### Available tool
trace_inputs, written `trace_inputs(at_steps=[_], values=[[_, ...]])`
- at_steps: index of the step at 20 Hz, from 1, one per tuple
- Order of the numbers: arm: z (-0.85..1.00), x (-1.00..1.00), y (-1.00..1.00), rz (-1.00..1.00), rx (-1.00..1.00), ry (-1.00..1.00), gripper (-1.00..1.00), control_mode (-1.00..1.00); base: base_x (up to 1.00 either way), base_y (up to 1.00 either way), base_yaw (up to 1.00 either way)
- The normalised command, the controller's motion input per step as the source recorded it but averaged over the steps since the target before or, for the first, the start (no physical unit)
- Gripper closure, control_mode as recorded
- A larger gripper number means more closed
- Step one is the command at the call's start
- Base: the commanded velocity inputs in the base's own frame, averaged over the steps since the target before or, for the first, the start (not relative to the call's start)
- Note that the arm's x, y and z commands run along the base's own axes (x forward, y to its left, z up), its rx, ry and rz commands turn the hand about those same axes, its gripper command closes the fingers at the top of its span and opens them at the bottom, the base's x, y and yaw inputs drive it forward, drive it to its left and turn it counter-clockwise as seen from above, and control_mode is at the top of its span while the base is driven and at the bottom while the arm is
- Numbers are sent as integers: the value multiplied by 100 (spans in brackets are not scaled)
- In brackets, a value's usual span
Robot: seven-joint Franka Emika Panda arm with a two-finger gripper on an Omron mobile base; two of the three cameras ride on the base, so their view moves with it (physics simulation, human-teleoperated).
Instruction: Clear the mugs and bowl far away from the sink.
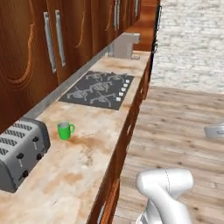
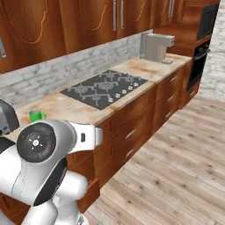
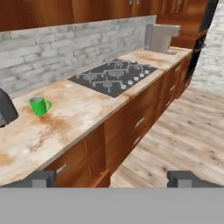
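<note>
Open end effector (image 3: pixel 113 178) hangs well apart from green mug (image 3: pixel 40 106).

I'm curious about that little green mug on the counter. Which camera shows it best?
The left base view: the green mug stands whole and unblocked beside the toaster. The hand view also shows it whole. In the right base view the arm hides its lower part.

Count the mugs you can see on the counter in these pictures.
1: a green mug on the counter, between the toaster and the cooktop. Others may be out of view.
</note>
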Motion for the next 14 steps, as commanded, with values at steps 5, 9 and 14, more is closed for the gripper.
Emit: trace_inputs(at_steps=[5, 9, 14], values=[[0, 0, 0, 0, 0, 0, -100, 100, 0, 0, -100], [0, 0, 0, 0, 0, 0, -100, 100, 0, 0, -100], [0, 0, 0, 0, 0, 0, -100, 100, 0, 0, -100]])
